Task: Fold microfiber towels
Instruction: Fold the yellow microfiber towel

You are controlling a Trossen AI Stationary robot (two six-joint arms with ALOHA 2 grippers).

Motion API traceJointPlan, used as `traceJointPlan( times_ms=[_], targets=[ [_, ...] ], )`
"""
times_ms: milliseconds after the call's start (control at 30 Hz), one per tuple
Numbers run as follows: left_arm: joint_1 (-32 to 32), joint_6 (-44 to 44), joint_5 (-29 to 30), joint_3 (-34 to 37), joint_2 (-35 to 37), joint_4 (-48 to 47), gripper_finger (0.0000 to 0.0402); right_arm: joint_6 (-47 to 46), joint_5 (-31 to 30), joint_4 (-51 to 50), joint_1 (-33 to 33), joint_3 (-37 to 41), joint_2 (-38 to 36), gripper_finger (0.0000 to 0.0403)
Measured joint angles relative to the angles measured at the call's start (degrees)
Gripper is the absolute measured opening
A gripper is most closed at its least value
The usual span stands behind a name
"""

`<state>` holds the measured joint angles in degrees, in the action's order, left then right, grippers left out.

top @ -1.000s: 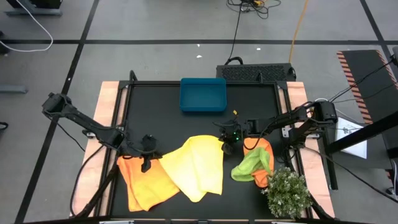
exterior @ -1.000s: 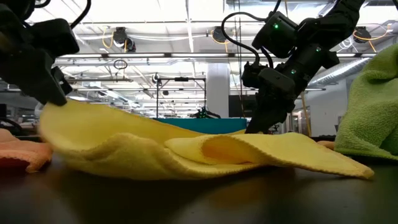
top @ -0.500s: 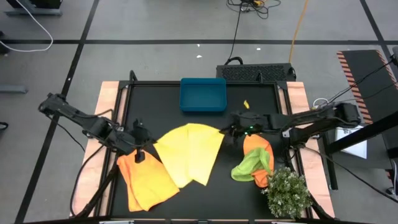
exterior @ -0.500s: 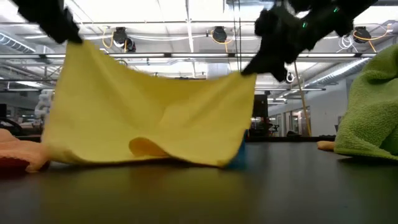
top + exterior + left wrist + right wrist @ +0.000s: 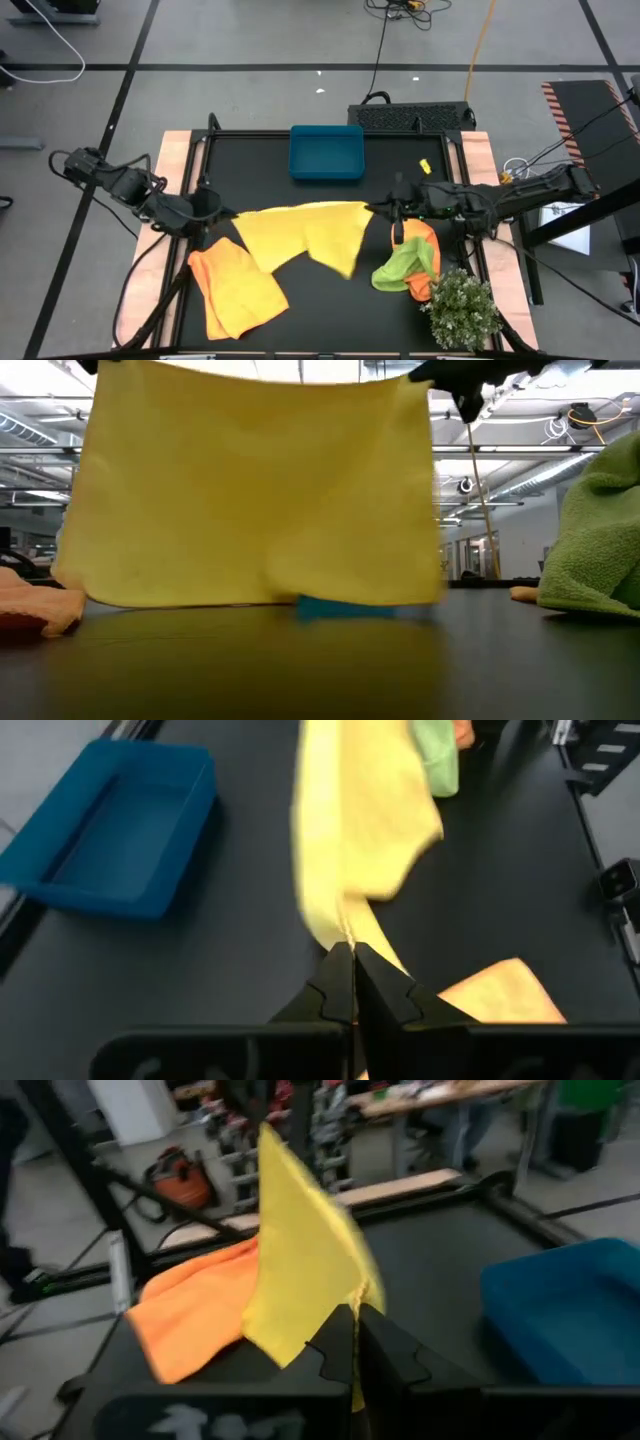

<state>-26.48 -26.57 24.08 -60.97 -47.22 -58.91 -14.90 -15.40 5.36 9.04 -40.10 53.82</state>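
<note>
High view: yellow towel (image 5: 300, 232) is stretched in the air over the middle of the table (image 5: 270, 160), long axis running from the table's left edge toward its right edge. Left gripper (image 5: 213, 213) pinches the towel's left corner, right gripper (image 5: 385, 210) pinches the opposite corner; both are clamped narrow on cloth. Orange towel (image 5: 238, 292) lies flat near the front-left corner. Lime green towel (image 5: 402, 268) sits crumpled on a second orange towel (image 5: 418, 238) near the right edge, beside the plant (image 5: 462, 308) at the front-right corner. Teal tray (image 5: 326, 152) sits at the back edge, apart from the towels.

Low view: the yellow towel (image 5: 255, 485) hangs like a curtain from its top edge, with its bottom hem just about at the tabletop; contact is unclear. Green towel (image 5: 600, 550) is at the right.

Left wrist view: left gripper (image 5: 352, 982) is closed tight on the yellow corner, and the cloth (image 5: 360, 820) runs straight ahead toward the other arm.

Right wrist view: right gripper (image 5: 356, 1342) is closed on its corner, with the yellow sheet (image 5: 300, 1270) ahead and the orange towel (image 5: 195, 1310) beyond.

Key relation: the towel spans between the two grippers, neither nearer, and the hem hangs below. My judgement is that the next move is to lay it flat and fold across that axis.
</note>
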Motion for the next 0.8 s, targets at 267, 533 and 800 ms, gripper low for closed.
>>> traceJointPlan(
  times_ms=[267, 533, 800],
  targets=[
    [-2.7, -3.8, -2.9, 0.3, -2.8, 0.0, 0.0002, -1.5, -1.0, -0.6, 3.0, 0.0, 0.4, 0.0],
    [-3.3, -3.3, -3.5, -2.6, -4.3, 0.2, 0.0002, -2.1, -0.9, -1.0, 6.9, -2.3, 1.5, 0.0],
    [-5.3, -1.7, -3.6, -11.9, -4.3, 0.5, 0.0003, 2.1, -2.5, -0.6, 11.7, -8.8, 1.6, 0.0]
  ],
)
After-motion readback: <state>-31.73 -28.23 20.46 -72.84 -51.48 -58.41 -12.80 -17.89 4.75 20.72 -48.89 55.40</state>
